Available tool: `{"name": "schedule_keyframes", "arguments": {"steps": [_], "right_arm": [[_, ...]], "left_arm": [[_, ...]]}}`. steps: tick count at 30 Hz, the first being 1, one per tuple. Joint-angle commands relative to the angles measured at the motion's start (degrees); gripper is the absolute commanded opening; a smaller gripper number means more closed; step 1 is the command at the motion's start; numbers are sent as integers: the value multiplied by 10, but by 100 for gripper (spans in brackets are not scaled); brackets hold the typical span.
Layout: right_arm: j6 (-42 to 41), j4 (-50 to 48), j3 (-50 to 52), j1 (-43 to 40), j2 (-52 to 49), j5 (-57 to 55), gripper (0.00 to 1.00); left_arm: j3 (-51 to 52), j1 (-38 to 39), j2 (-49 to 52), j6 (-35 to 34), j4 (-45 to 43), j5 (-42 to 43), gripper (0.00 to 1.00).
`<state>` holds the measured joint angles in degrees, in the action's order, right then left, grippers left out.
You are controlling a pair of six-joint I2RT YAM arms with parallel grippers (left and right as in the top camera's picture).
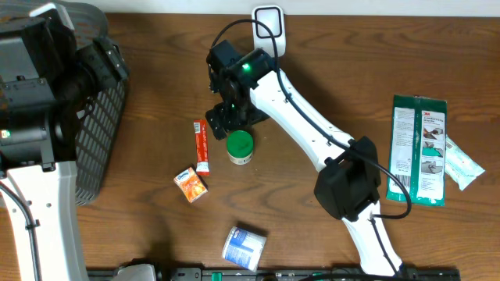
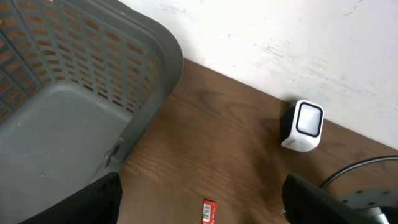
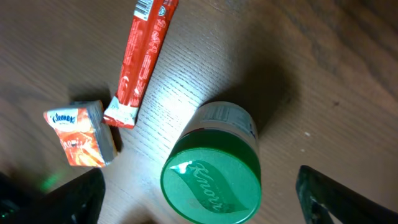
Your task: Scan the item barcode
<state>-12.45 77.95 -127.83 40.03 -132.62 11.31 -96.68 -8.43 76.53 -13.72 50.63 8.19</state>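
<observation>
A small jar with a green Knorr lid point(image 3: 211, 185) stands upright on the wooden table, also in the overhead view point(image 1: 240, 146). My right gripper point(image 3: 200, 190) hangs over it, open, one finger point(image 3: 78, 196) to each side of the lid with a gap on both sides. In the overhead view the right gripper point(image 1: 233, 123) is just behind the jar. The white barcode scanner point(image 1: 268, 25) stands at the table's far edge, also in the left wrist view point(image 2: 303, 126). My left gripper point(image 2: 202, 186) is open and empty beside the basket, high above the table.
A red stick packet point(image 1: 201, 145) and an orange tissue pack point(image 1: 191, 185) lie left of the jar. A blue-white can point(image 1: 244, 247) lies near the front edge. Green packages point(image 1: 419, 148) lie at the right. A grey mesh basket point(image 1: 98, 117) fills the left side.
</observation>
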Motion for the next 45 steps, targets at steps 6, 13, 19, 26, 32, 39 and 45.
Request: {"name": "schedule_keyframes", "arguments": {"steps": [6, 13, 19, 26, 32, 39, 45], "right_arm": [[-87, 26, 10, 15, -24, -40, 89], [-88, 15, 39, 30, -24, -62, 85], [-87, -15, 71, 38, -24, -79, 85], [-87, -23, 78, 47, -24, -98, 77], [-88, -27, 94, 47, -24, -113, 77], [-87, -25, 94, 46, -24, -113, 63], [-87, -12, 93, 46, -24, -113, 61]], "left_arm": [[-2, -2, 3, -1, 0, -3, 83], [-2, -2, 3, -1, 0, -3, 83], [-2, -2, 3, -1, 0, -3, 83], [-2, -2, 3, -1, 0, -3, 83], [-2, -2, 3, -1, 0, -3, 83], [-2, -2, 3, -1, 0, -3, 83], [-2, -2, 3, -1, 0, -3, 83]]}}
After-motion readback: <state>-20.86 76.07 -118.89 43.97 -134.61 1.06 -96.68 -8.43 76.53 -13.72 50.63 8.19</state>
